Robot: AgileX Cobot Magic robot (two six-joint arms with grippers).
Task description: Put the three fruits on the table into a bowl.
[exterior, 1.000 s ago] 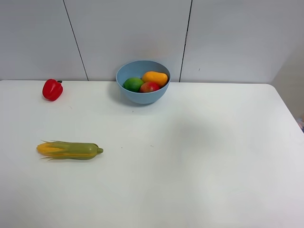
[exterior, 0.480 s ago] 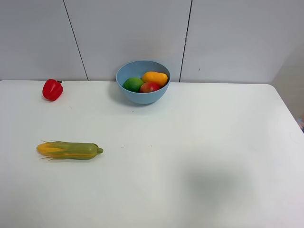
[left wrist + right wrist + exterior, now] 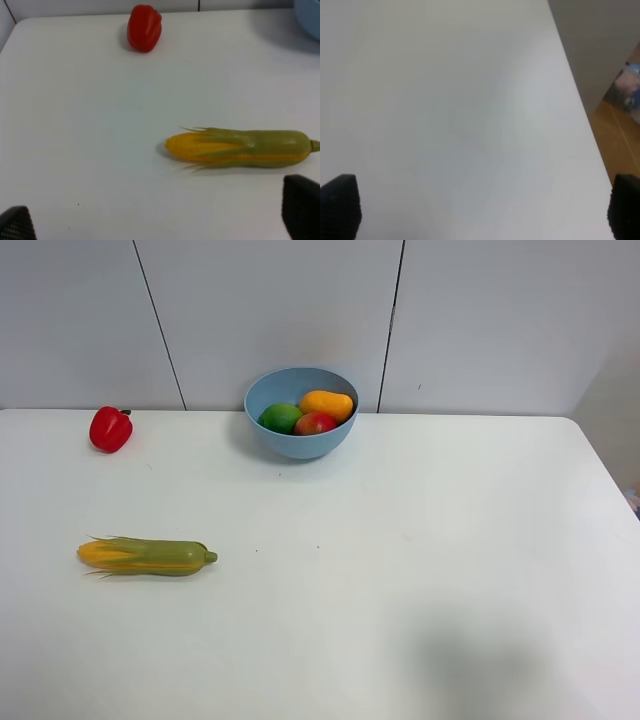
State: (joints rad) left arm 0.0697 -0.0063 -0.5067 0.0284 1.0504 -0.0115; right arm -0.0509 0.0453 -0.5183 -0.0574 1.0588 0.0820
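Note:
The light blue bowl (image 3: 301,411) stands at the back middle of the white table (image 3: 400,540). Inside it lie the green lime-like fruit (image 3: 281,418), the red pomegranate (image 3: 315,424) and the orange-yellow mango (image 3: 327,403). Neither arm shows in the exterior high view. My left gripper (image 3: 160,220) is open and empty above the table near the corn cob; a corner of the bowl (image 3: 309,15) shows in the left wrist view. My right gripper (image 3: 480,210) is open and empty over bare tabletop (image 3: 445,100) near the table's right edge.
A small red bell pepper (image 3: 110,429) sits at the back left, also in the left wrist view (image 3: 144,28). A yellow-green corn cob (image 3: 148,556) lies at the left, also in the left wrist view (image 3: 240,148). Floor (image 3: 620,125) shows beyond the table's right edge.
A faint shadow on the table's right half has slid toward the front edge. The bowl, fruits, pepper and corn have not moved.

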